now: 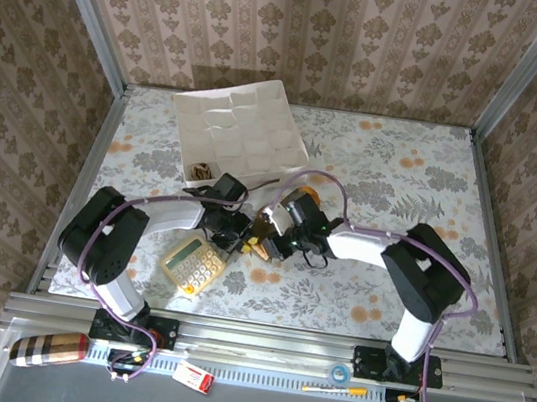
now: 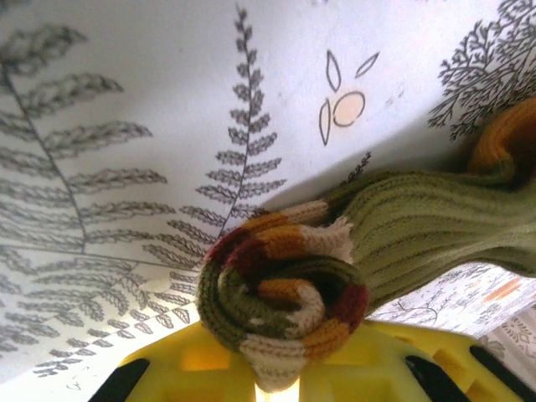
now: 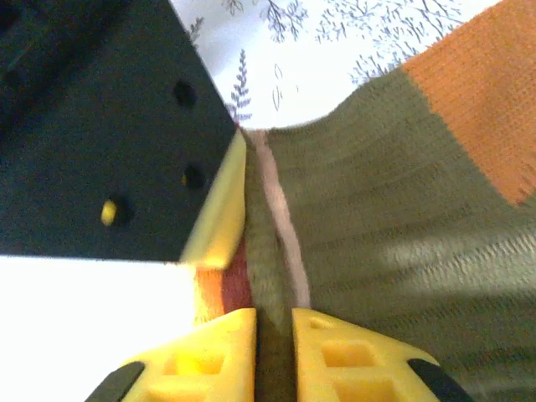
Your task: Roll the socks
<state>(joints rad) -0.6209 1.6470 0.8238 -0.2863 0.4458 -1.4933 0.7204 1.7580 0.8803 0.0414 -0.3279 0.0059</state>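
The olive green sock (image 2: 435, 222) lies on the floral tablecloth between my two grippers at mid-table. Its striped orange, brown and cream cuff is wound into a tight roll (image 2: 280, 293). My left gripper (image 2: 276, 381) is shut on that roll from below. The sock's orange toe (image 2: 511, 134) shows at the far right. In the right wrist view the olive sock (image 3: 394, 226) with its orange toe (image 3: 481, 100) stretches away, and my right gripper (image 3: 274, 335) pinches a fold of it in a narrow gap. From above, the left gripper (image 1: 243, 236) and right gripper (image 1: 270, 242) nearly touch. A small brown-and-tan patterned sock (image 1: 200, 169) lies in the tray.
A yellow calculator (image 1: 193, 263) sits just in front of the left gripper. A white compartment tray (image 1: 238, 131) lies at the back, left of centre. The left gripper's black body (image 3: 100, 126) stands close beside the right fingers. Patterned walls enclose the table.
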